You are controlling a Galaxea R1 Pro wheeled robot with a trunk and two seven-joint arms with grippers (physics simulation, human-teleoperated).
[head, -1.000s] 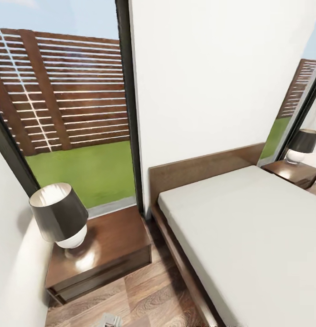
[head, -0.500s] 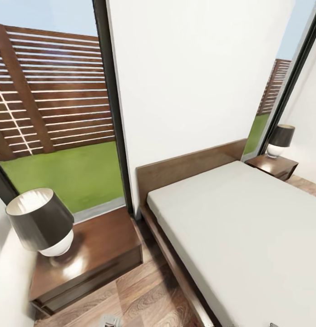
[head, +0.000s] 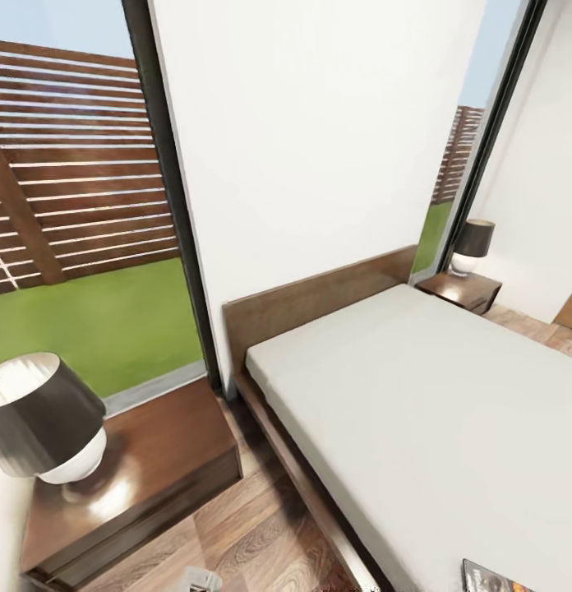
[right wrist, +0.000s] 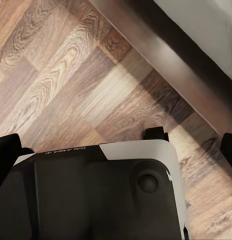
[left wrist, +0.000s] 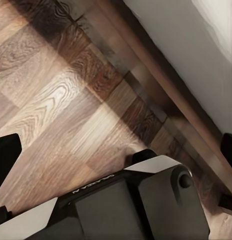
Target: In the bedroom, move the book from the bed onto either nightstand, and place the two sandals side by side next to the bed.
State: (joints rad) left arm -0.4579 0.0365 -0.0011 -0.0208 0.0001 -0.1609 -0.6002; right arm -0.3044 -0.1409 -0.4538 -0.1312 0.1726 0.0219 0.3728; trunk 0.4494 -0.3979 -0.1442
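Book [head: 491, 578] lies on bed [head: 434, 395] at the head view's lower edge; jaws' spread cannot be told.

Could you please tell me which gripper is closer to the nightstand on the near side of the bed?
Probably the left. The nightstand stands on the robot's left side. The left gripper and right gripper both hang over floor beside the bed frame, the right presumably farther off.

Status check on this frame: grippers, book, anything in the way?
Both grippers open, empty, over wood floor beside the bed. Book on the mattress, bottom edge of head view. Near nightstand carries a lamp; no obstruction seen.
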